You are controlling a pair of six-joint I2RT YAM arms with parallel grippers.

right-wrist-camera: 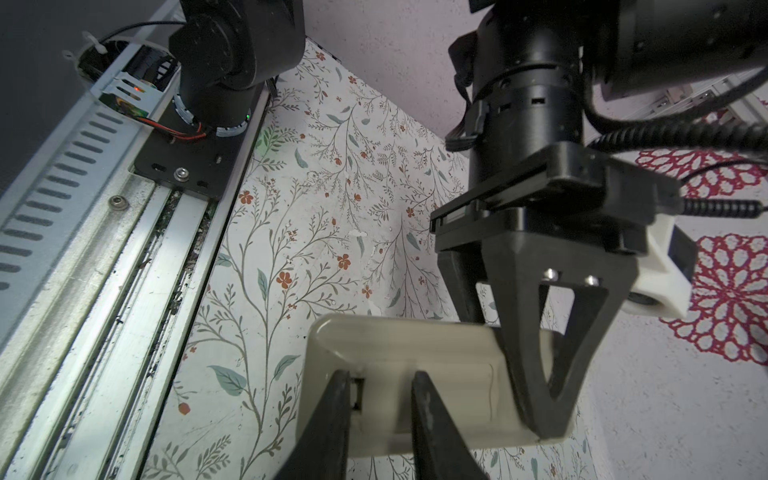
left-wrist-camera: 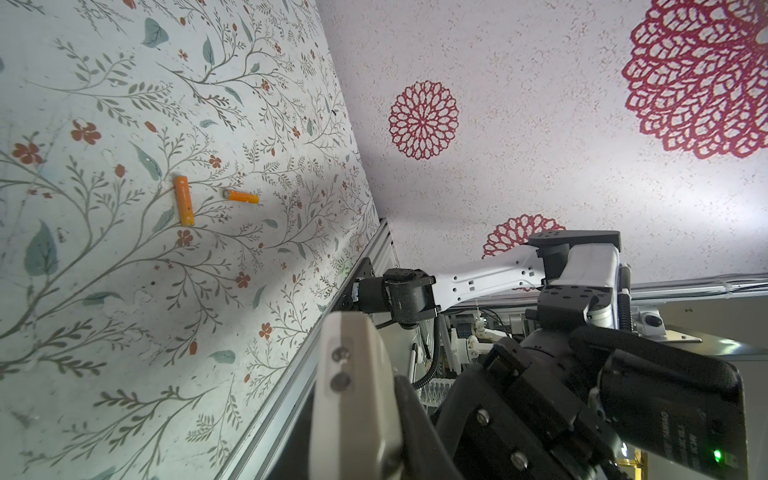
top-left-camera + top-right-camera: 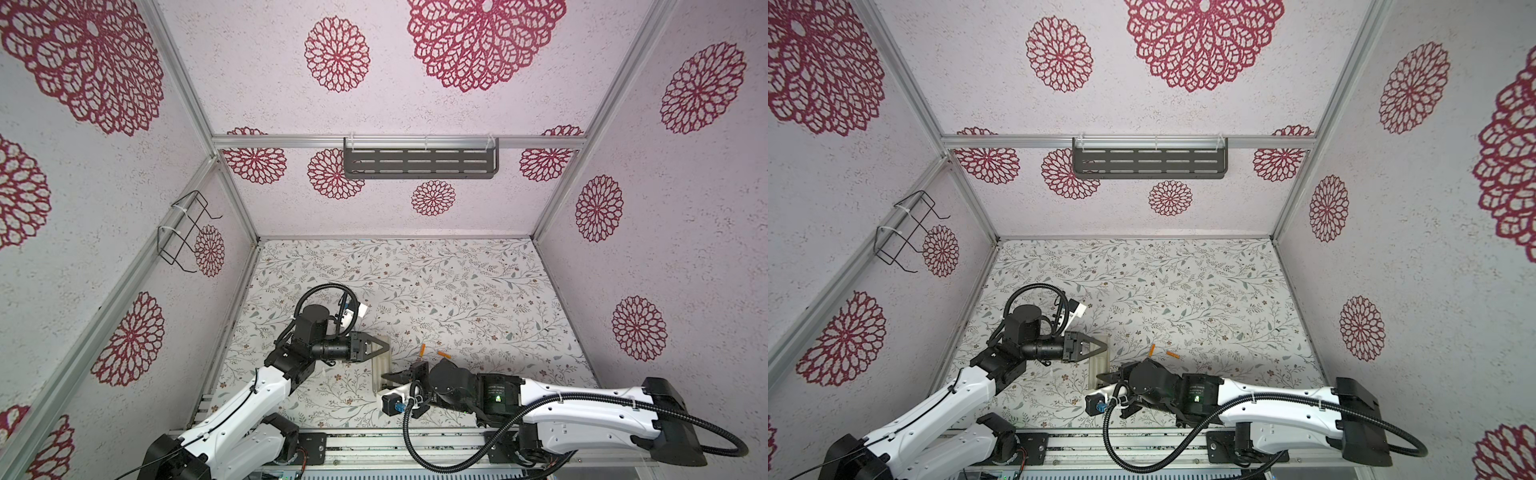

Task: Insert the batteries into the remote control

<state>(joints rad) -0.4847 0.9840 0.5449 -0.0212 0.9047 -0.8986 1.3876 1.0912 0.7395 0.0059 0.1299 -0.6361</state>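
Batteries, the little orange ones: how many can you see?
2. Both lie loose on the flowered table, not touching. In a top view, one battery is just right of the remote control; the other battery is a bit farther right. The arms could hide more.

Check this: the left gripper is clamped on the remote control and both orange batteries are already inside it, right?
No. The left gripper is clamped on the remote control, but both orange batteries lie loose on the table; the left wrist view shows them.
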